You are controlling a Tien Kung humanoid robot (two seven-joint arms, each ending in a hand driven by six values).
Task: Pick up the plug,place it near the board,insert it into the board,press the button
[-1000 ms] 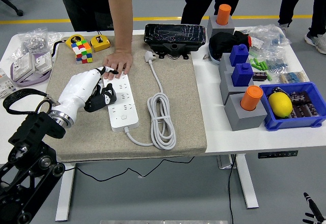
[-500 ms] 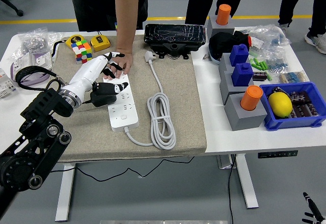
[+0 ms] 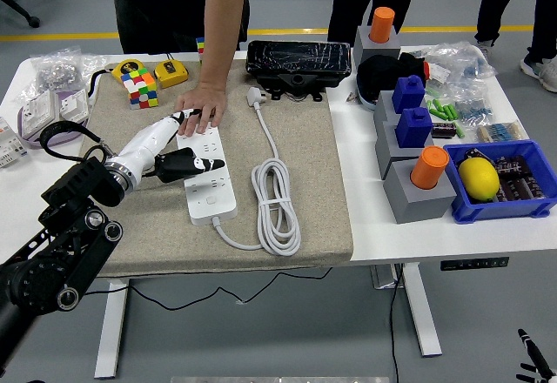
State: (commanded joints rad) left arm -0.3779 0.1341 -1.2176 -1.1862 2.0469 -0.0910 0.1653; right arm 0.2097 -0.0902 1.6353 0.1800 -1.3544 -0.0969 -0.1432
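The white power strip (image 3: 211, 181) lies lengthwise on the beige mat (image 3: 296, 152). Its white plug (image 3: 255, 96) rests unplugged on the mat near the far edge, and the cable runs down to a coil (image 3: 277, 207) right of the strip. My left hand (image 3: 193, 144), white with black fingertips, is stretched flat over the strip's far half, open and holding nothing. Its thumb tip (image 3: 214, 165) lies on the strip's sockets. A person's hand (image 3: 201, 107) presses on the strip's far end, just beyond my fingers. A small dark part of my right arm (image 3: 531, 357) shows at the lower right corner, below table level.
A black box (image 3: 298, 59) stands behind the plug. A colour cube (image 3: 139, 85) and a yellow tape measure (image 3: 171, 73) sit at the mat's far left. Grey blocks with blue and orange pegs (image 3: 416, 139) and a blue bin (image 3: 513, 200) holding a lemon fill the right side.
My left arm has swung in and the hand has gone from curled beside the strip to stretched out over its far half. The person's hand stays on the strip's far end.
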